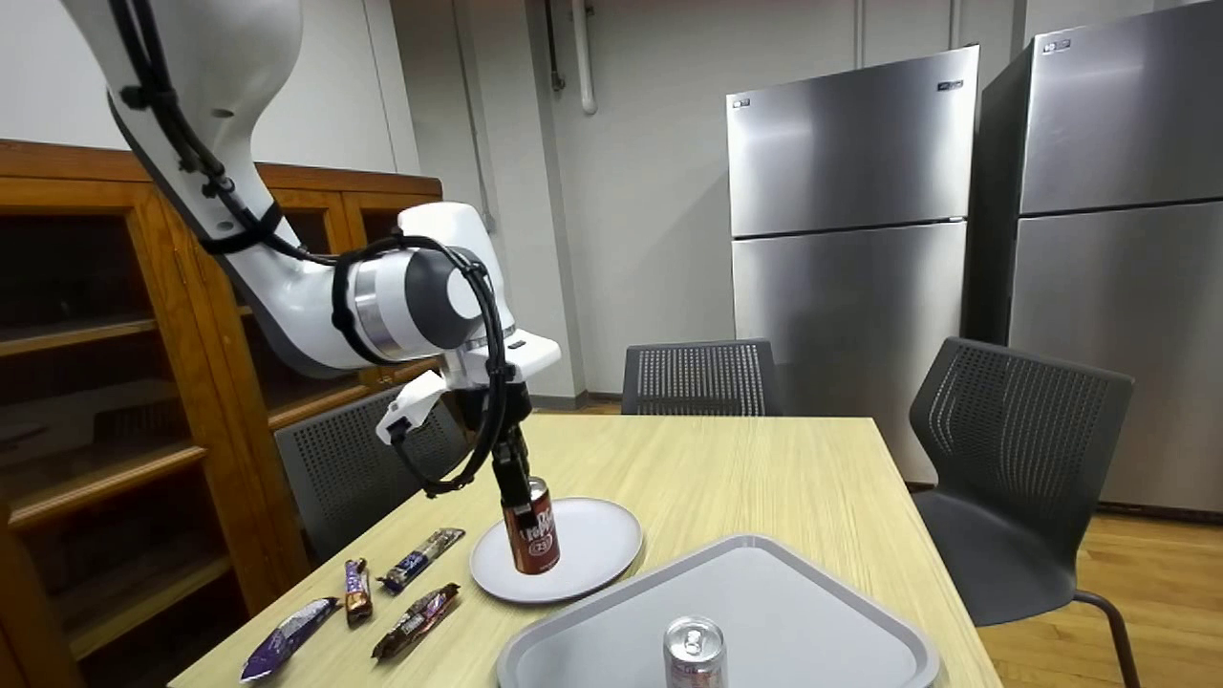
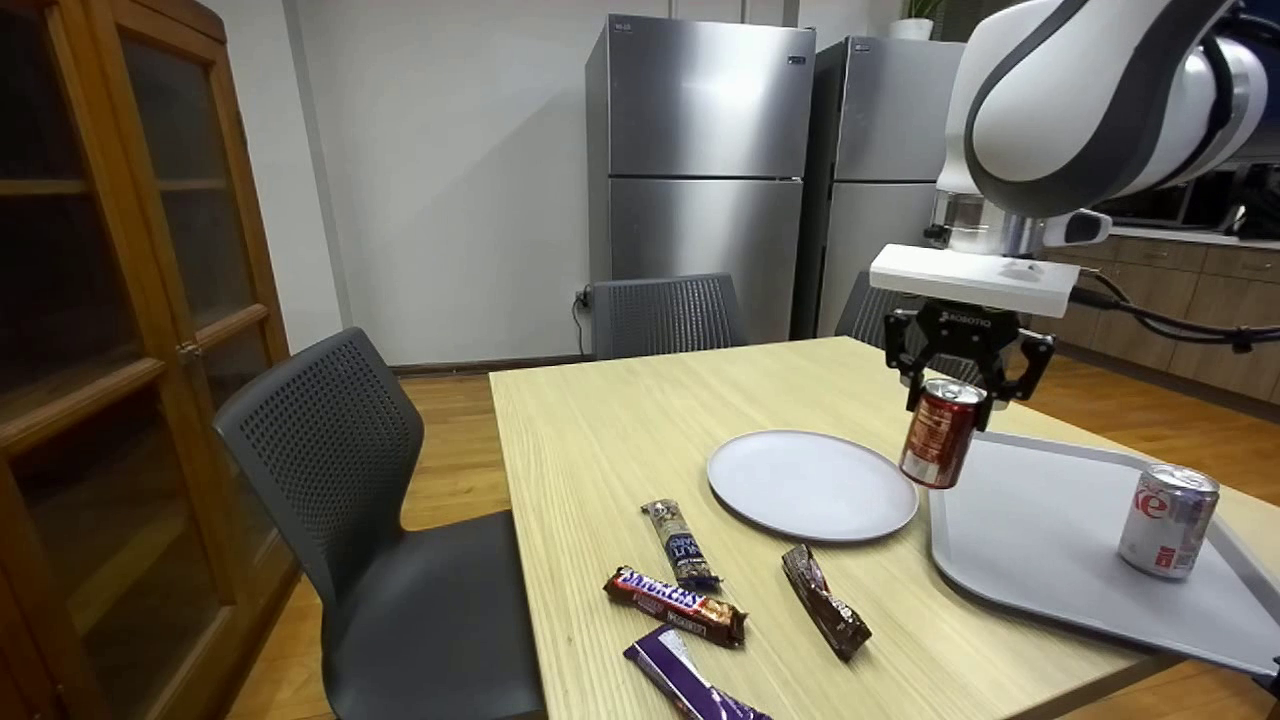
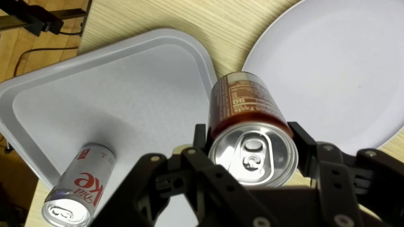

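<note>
A: Right up close, and the end effector [image 2: 948, 406] is clamped on the red can [image 2: 937, 445], a finger pressed to either side near the top!

B: Leaning slightly, too, and held up in the air. What's it over?

A: In the wrist view it hangs by the gap between the pale plate [image 3: 331, 72] and the grey tray [image 3: 110, 97], its body overlapping the edges of both from that angle.

B: And look, on the tray, upright, there's the silver can [image 2: 1168, 530], red lettering showing, well apart from the grip.

A: Swing along the worktop [image 2: 590, 430]! Near the plate lies a blue-labelled bar [image 2: 682, 545], with a Snickers bar [image 2: 675, 606] just beside it.

B: Then a purple-wrapped bar [image 2: 685, 675] next in line, and the brown bar [image 2: 825, 605] lying a little away, over on the tray's side.

A: Past the edge, dark chairs [image 2: 665, 315] around the worktop in both exterior views!

B: And deeper still, a wooden cabinet [image 2: 128, 240] with glass doors, plus two steel refrigerators [image 2: 705, 120] standing by the pale wall [image 2: 450, 200].
</note>
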`<state>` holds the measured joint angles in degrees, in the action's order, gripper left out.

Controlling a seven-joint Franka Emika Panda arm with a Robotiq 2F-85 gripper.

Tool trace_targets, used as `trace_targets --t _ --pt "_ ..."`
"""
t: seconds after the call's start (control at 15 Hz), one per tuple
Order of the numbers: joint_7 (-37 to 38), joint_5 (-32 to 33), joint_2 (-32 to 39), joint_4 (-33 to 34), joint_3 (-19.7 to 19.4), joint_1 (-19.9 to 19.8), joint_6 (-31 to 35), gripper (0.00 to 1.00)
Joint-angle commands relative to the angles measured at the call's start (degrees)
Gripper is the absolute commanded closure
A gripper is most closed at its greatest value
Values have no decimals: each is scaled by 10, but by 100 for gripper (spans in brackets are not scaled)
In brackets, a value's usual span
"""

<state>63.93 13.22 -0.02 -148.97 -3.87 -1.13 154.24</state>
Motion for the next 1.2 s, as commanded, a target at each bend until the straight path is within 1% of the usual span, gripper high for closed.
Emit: trace_targets --t 0.0,0.33,0.73,1.13 --pt "-22 -15 11 31 20 8 -25 61" --pt "-20 -6 55 78 35 33 -42 61" --pt "-30 -14 127 152 34 64 -55 61" --pt "-53 -26 196 227 29 85 -76 61"
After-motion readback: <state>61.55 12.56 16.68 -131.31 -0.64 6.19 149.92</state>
